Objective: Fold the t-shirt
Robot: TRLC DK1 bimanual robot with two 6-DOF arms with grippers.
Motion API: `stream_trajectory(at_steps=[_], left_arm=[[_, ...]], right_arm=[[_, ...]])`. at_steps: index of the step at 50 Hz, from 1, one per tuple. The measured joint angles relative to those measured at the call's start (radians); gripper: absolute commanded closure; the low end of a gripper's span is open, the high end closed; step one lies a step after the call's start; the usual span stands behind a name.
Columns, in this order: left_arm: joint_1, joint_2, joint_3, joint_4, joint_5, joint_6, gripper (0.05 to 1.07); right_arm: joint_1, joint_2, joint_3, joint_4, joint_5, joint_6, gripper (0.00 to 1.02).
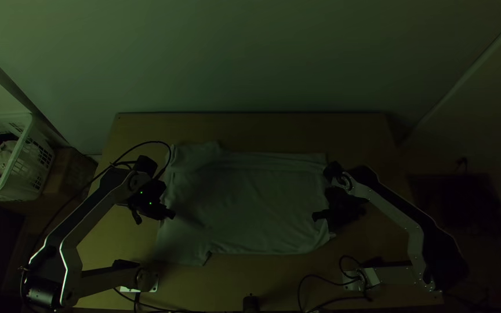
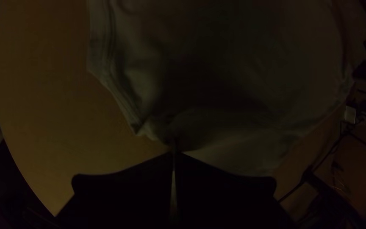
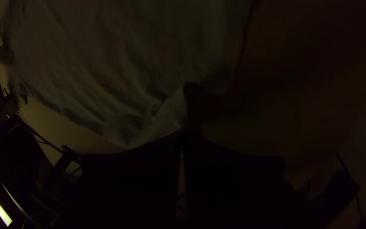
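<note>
The pale t-shirt (image 1: 250, 203) lies spread on the table, its sleeves towards the left and its body reaching right, with a long crease along the far side. My left gripper (image 1: 172, 215) is at the shirt's left edge. In the left wrist view the left gripper (image 2: 174, 150) is shut on the t-shirt (image 2: 234, 127), whose edge gathers at the fingertips. At the shirt's right end is my right gripper (image 1: 315, 216). The right wrist view shows the right gripper (image 3: 183, 133) shut, with a corner of the t-shirt (image 3: 166, 116) drawn up into a peak between its tips.
Light wooden table (image 1: 297, 130) surrounds the shirt. A white basket (image 1: 30, 159) holding cloth stands off the table at the left. Black cables (image 1: 320, 284) lie near the right arm's base, and a small dark object (image 1: 250, 304) is at the near edge.
</note>
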Motion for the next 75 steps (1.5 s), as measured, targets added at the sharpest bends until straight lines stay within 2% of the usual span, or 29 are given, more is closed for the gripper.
stream_trajectory(at_steps=[13,25,57,75], left_arm=[[0.087,0.034,0.135,-0.041,0.032,0.034,1.04],[0.110,0.077,0.233,-0.071,0.045,0.045,1.05],[0.154,0.233,0.479,-0.109,0.059,0.045,1.04],[0.164,0.413,0.689,-0.112,0.064,0.044,1.04]], right_arm=[[-0.074,-0.007,0.060,-0.010,0.001,-0.002,1.00],[-0.116,0.010,0.178,-0.013,0.004,-0.007,1.00],[-0.184,0.270,0.497,0.012,0.014,-0.011,1.00],[-0.224,0.399,0.687,0.014,0.023,-0.031,1.00]])
